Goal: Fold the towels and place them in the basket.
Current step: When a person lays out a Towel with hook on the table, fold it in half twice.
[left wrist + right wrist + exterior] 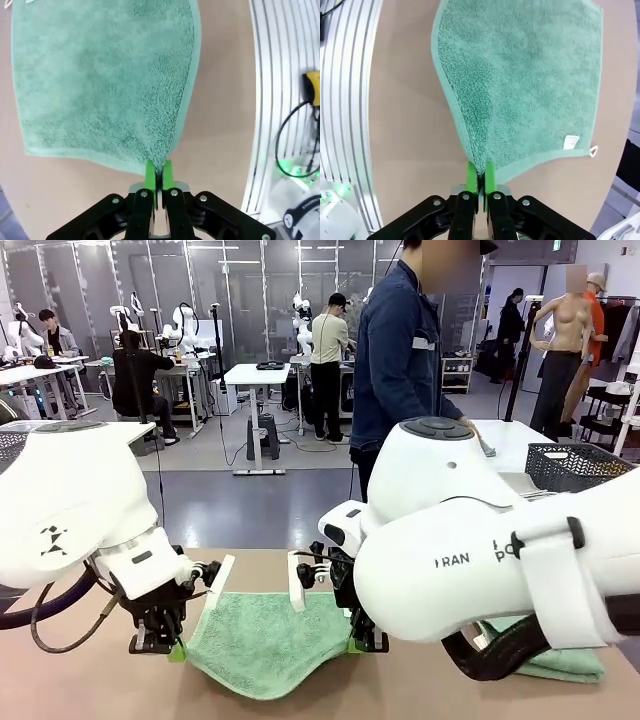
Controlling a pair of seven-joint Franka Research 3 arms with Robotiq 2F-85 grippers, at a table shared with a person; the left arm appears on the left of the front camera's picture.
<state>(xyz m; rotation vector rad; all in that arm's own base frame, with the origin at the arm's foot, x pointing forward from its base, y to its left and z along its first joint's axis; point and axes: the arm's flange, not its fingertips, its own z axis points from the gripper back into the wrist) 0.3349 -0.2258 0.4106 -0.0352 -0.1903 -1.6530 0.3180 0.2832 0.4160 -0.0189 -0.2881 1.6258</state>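
A mint-green towel (265, 640) hangs slack between my two grippers over the brown table, sagging in the middle. My left gripper (160, 645) is shut on one near corner; in the left wrist view the green pads (166, 172) pinch the towel (105, 80) at its corner. My right gripper (366, 640) is shut on the other near corner, and its wrist view shows the towel (520, 85) spreading away from the gripper (480, 175), with a small white tag (571, 142) at one edge. Another green towel (560, 665) lies under my right arm. The dark mesh basket (575, 465) stands at the far right.
A person in a dark blue jacket (400, 360) stands at the far side of the table. A ribbed aluminium rail (270, 100) borders the table near me and also runs along the table edge as a rail (345, 100) in the right wrist view. A yellow device with a black cable (312, 87) sits beyond it.
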